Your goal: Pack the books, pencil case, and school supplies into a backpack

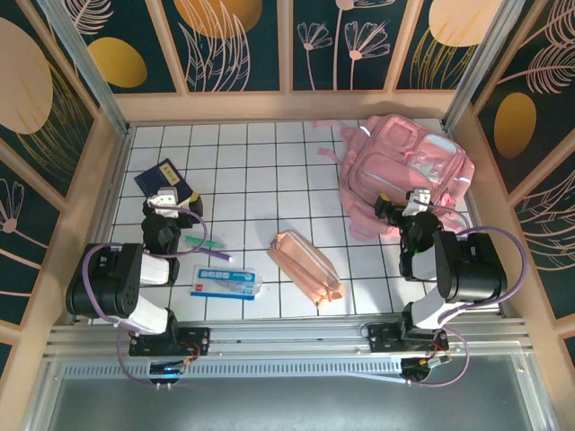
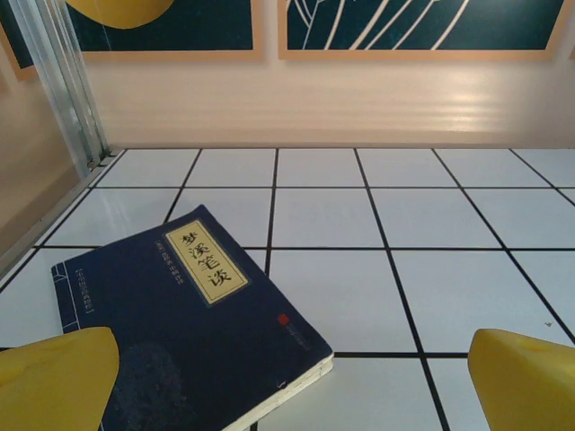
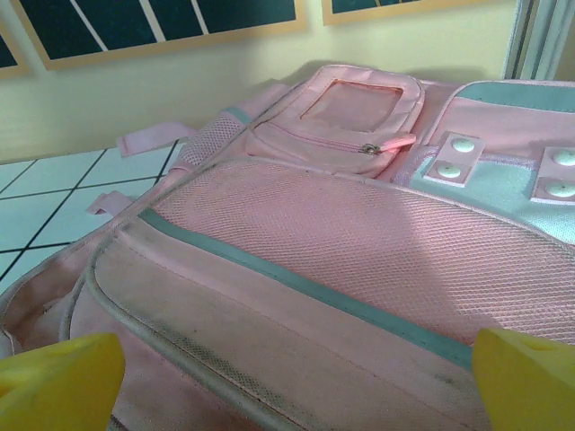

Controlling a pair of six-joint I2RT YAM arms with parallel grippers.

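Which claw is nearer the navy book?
Left. The left claw hangs open at the near edge of the navy book. The right claw, also open, is across the table at the pink backpack.

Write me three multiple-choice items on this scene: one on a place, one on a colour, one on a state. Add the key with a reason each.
1. Where does the small thin navy-blue booklet lie?
A. in the table's near right corner
B. on the white tiles at far left
C. on the metal rail
2. What colour is the long soft fabric pouch mid-table?
A. green
B. grey
C. peach-pink
3. How do the left gripper and right gripper stand?
A. both open, empty
B. both shut
C. left shut on the booklet
Key: 1 B, the top view shows it there; 2 C, its cloth is peach-pink; 3 A, each wrist view shows yellow fingers wide apart, gripping nothing.
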